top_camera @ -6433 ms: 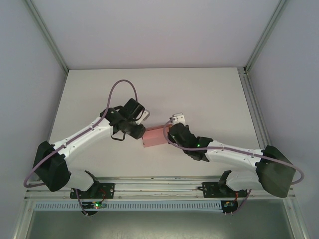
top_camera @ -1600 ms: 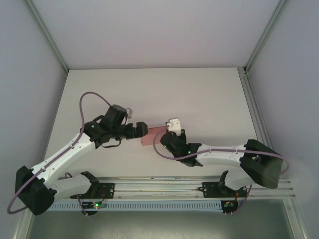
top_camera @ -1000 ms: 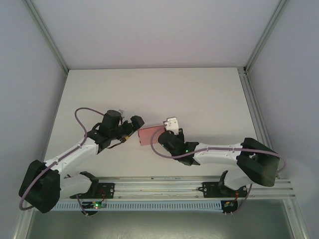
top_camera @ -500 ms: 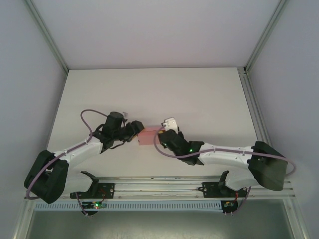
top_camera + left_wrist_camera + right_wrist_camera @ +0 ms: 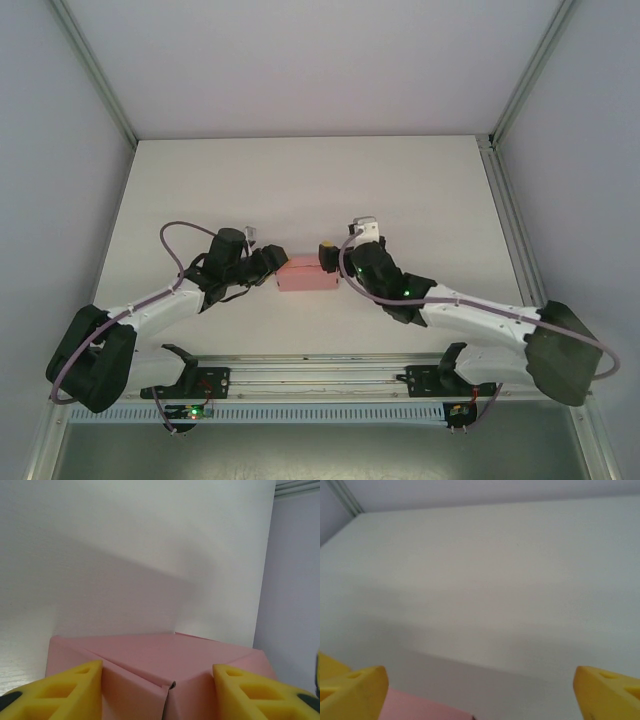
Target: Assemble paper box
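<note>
The paper box (image 5: 311, 275) is a small pink folded box lying between the two arms at the table's near middle. My left gripper (image 5: 279, 266) reaches in from the left and is closing on the box's left end. In the left wrist view its yellow fingers (image 5: 70, 690) are still partly open at the box (image 5: 165, 655), whose flaps meet at a near corner seam. My right gripper (image 5: 335, 258) sits at the box's right end, open. In the right wrist view its jaws (image 5: 480, 692) stand wide apart, holding nothing, with a pink box corner (image 5: 420, 707) low on the left.
The white table (image 5: 300, 180) stretches bare behind the box. Grey walls and metal frame rails (image 5: 505, 190) close in both sides. The arm bases sit on the rail (image 5: 320, 375) along the near edge.
My left gripper is closing on the box's left end. My right gripper has let go, opened wide and risen a little. The box has settled level.
</note>
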